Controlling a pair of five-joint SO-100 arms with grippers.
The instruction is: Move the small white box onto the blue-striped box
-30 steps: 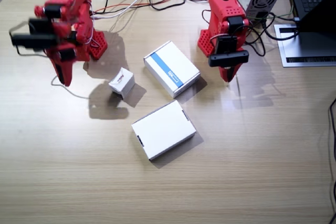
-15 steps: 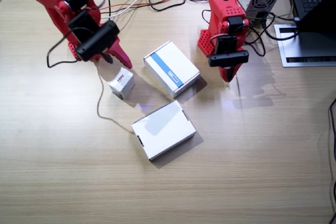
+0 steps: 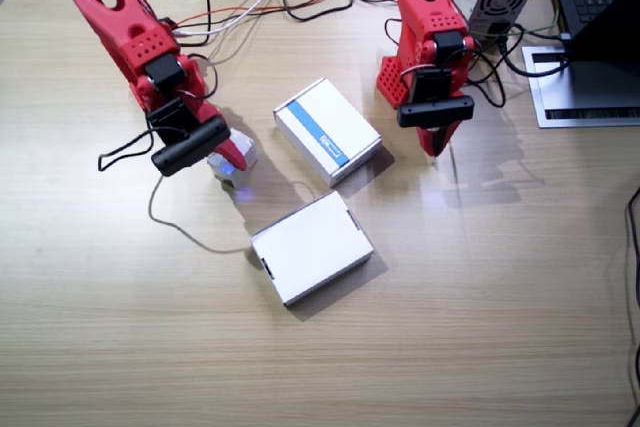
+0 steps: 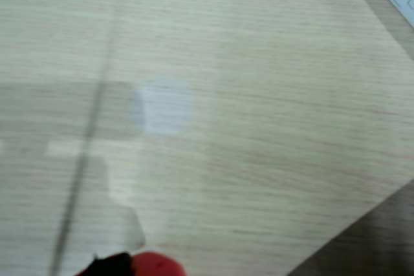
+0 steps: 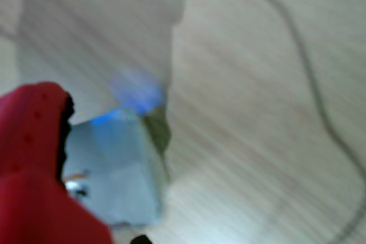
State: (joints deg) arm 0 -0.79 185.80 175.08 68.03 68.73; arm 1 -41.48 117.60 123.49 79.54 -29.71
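Small white box (image 3: 236, 157), cube-ish cardboard, under right gripper (image 3: 222, 150), grip state unclear; left gripper (image 3: 436, 144) pressed together.

Matt wood-grain table (image 3: 480, 327), matt cardboard small white box (image 3: 236, 154)

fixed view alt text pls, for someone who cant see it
From above, the right arm's end effector reaches down over the small white box on a wooden table. The blue-striped box and a plain white box lie nearby; the left arm hangs apart.
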